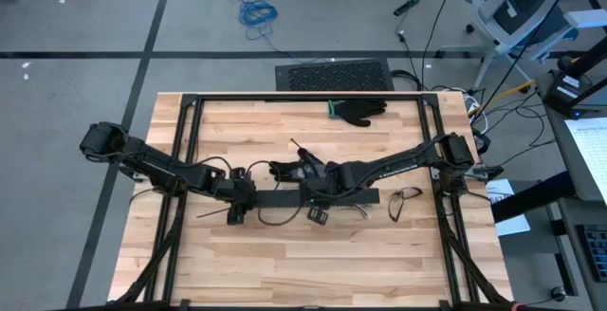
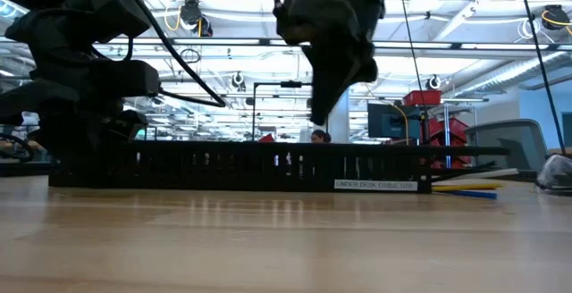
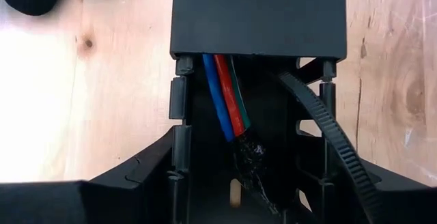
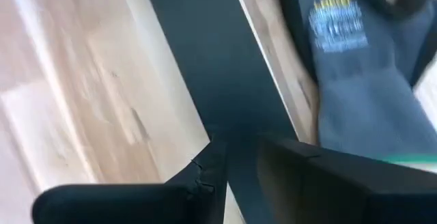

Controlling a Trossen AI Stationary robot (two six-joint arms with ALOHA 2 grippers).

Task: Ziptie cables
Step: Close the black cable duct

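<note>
A long black slotted channel (image 1: 285,198) lies across the table's middle. The cables show as blue, red and green wires (image 3: 225,108) coming out from under the channel's cover (image 3: 258,16). A black zip tie (image 3: 334,142) lies beside them on a slant. More cable lies at the channel's right end. My left gripper (image 3: 266,173) is at the channel's left end (image 1: 245,197). My right gripper (image 2: 323,114) hangs clear above the channel's middle (image 1: 313,194), fingers nearly together. Whether anything thin sits between them does not show. My left gripper has the channel's open left end between its two fingers, one finger (image 3: 147,173) outside each slotted side wall (image 3: 179,138). It comes slanting down from the table's left, in line with the channel. The channel lies flat on the table.
A black glove (image 1: 362,111) lies near the table's far edge and another (image 1: 285,170) just behind the channel. A black metal frame (image 1: 190,112) borders the wooden top. Yellow and blue cables (image 2: 465,188) lie at the channel's right end.
</note>
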